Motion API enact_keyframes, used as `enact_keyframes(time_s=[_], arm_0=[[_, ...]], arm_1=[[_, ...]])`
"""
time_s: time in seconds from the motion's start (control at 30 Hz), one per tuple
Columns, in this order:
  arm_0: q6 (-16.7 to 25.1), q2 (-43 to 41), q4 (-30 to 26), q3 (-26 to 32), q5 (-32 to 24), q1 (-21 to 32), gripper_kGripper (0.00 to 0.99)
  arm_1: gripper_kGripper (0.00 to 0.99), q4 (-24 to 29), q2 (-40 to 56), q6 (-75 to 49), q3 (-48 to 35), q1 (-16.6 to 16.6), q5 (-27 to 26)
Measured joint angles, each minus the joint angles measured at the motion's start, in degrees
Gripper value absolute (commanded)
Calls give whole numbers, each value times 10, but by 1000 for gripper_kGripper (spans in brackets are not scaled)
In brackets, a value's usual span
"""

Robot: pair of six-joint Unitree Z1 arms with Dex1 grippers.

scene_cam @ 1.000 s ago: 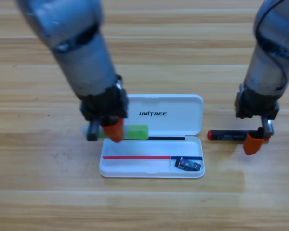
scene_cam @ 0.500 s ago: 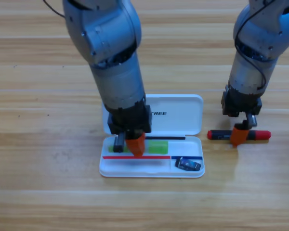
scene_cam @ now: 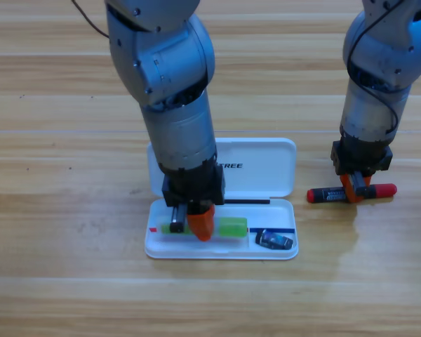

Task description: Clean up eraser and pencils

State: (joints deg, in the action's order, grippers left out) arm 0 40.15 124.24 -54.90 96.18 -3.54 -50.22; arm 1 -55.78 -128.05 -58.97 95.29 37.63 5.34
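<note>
Lime-green pencil (scene_cam: 231, 226); red-and-black pencil (scene_cam: 351, 192)

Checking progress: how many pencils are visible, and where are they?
2. The green-and-white pencil lies in the white case under the left gripper; the red pencil lies on the table under the right gripper.

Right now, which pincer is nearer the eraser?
Left. The left pincer is in the case, just left of the eraser; the right pincer is off the case, at the red pencil.

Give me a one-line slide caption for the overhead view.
Left gripper lowers the green-and-white pencil into the white case beside the eraser; right gripper reaches the red pencil.
</note>
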Motion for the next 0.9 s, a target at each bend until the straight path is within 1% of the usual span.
enact_keyframes(time_s=[0.37,0.43,0.6,0.8,0.83,0.9], arm_0=[[0,0,0,-9,-3,3,0],[0,1,0,-11,-4,5,0],[-7,3,0,-14,-5,7,0],[-11,8,0,-14,-10,7,0],[-12,10,0,-14,-10,7,129],[-13,14,0,-14,-12,8,798]], arm_1=[[0,-1,4,9,-4,-3,-7],[0,-7,9,19,-9,-3,-7],[0,-34,61,36,-17,-3,-11],[0,-65,133,53,-22,-2,-27],[0,-66,140,54,-23,-2,-27],[0,-67,144,57,-24,-2,-27]])
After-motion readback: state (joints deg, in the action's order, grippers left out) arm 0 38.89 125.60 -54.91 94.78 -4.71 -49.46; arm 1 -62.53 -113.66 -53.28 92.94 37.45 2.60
